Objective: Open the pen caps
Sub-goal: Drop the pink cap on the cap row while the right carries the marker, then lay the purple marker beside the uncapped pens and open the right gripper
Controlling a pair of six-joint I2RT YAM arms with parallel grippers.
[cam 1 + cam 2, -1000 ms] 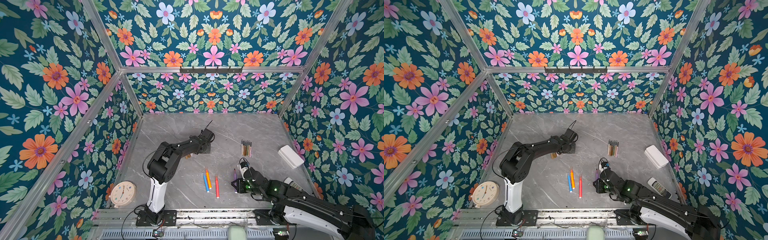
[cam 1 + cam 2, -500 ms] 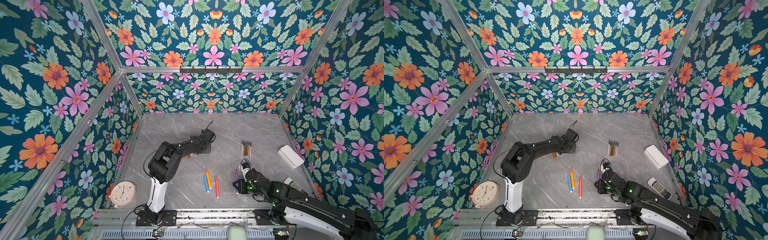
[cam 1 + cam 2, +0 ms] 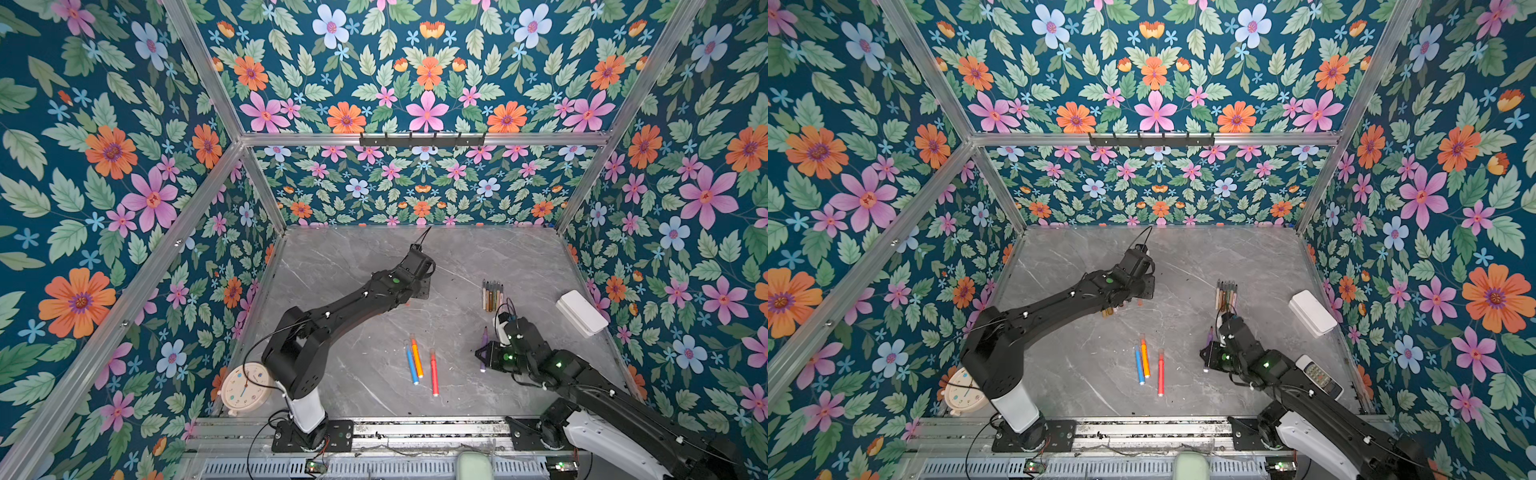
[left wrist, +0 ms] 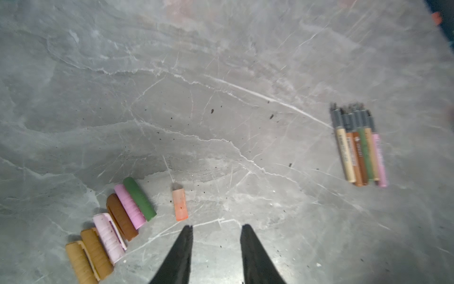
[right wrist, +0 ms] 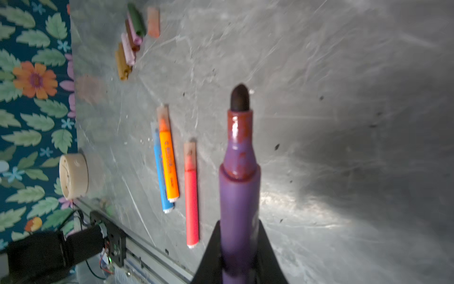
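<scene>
Through the left wrist camera I see my left gripper [image 4: 217,227] open and empty, well above the table. A translucent orange cap [image 4: 180,205] lies just beyond one fingertip. Beside it sits a row of pen caps: green [image 4: 139,199], pink [image 4: 129,206], brown [image 4: 121,217], pale pink [image 4: 109,237] and gold [image 4: 95,253]. My right gripper [image 5: 238,236] is shut on a purple pen [image 5: 239,186] whose dark tip is bare. Blue [image 5: 161,177], orange [image 5: 168,162] and red [image 5: 191,196] pens lie capped on the table. In a top view the right gripper [image 3: 484,355] is at the front right.
A bundle of uncapped pens [image 3: 492,296] lies at mid right. A white box [image 3: 582,312] sits against the right wall, a remote [image 3: 1318,376] in front of it, and a round clock [image 3: 245,388] at the front left corner. Patterned walls enclose the table.
My left gripper's jaws have spread apart while the arm rose. The right arm, still holding the purple pen, has moved a little to the right and back.
</scene>
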